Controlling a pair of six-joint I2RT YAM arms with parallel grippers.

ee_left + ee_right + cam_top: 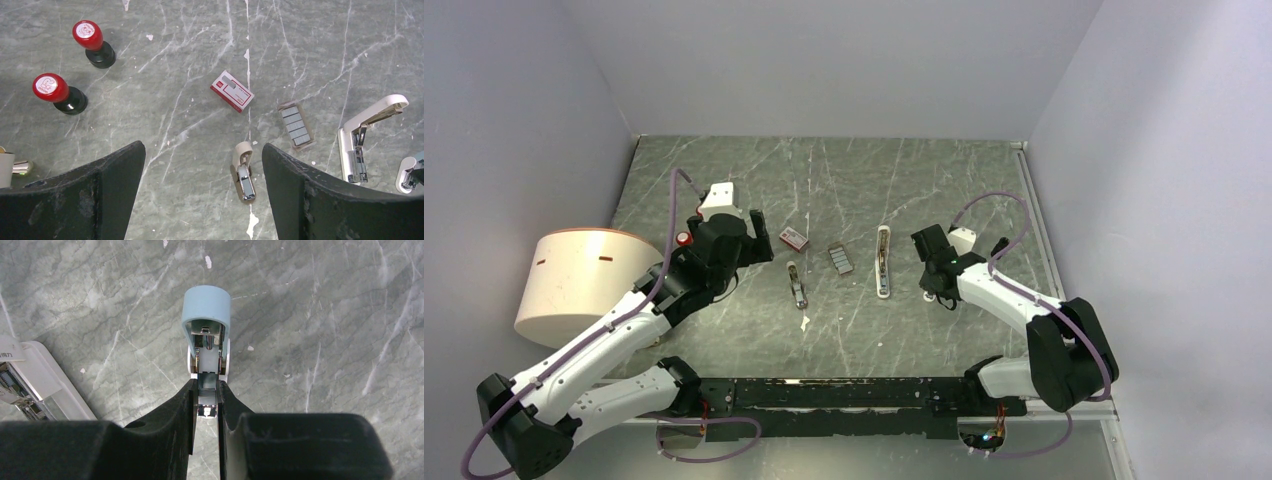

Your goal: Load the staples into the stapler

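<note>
At table centre, a shade to the left in the top view, lies a stapler (243,170), small and beige. Its cover looks swung back off the grey metal channel, though the channel's inside is too small to read. Nothing touches it.

- The staples (296,126): flat grey ribbed block at 2 o'clock from the stapler, near but apart, lying free on the table (165,60).
- Red-and-white box (231,90) at 12 o'clock from the stapler.
- Long white stapler (365,135) at 3 o'clock, beyond the staples.
- Two red stamps (56,92) well off at 10 o'clock.
- Left gripper (201,147): spread wide, empty, hanging above with the stapler just inside its right finger.
- Right gripper (206,390): pinched tight on a strip of staples in the channel of the light-blue stapler (206,315), past the white one at 3 o'clock.

Risks, as judged:
- The staple block is thin and flat on smooth stone. A pinch from above may skid it, or break the strips apart.
- The beige stapler is unheld, so any push into its channel would likely slide or tip it.
</note>
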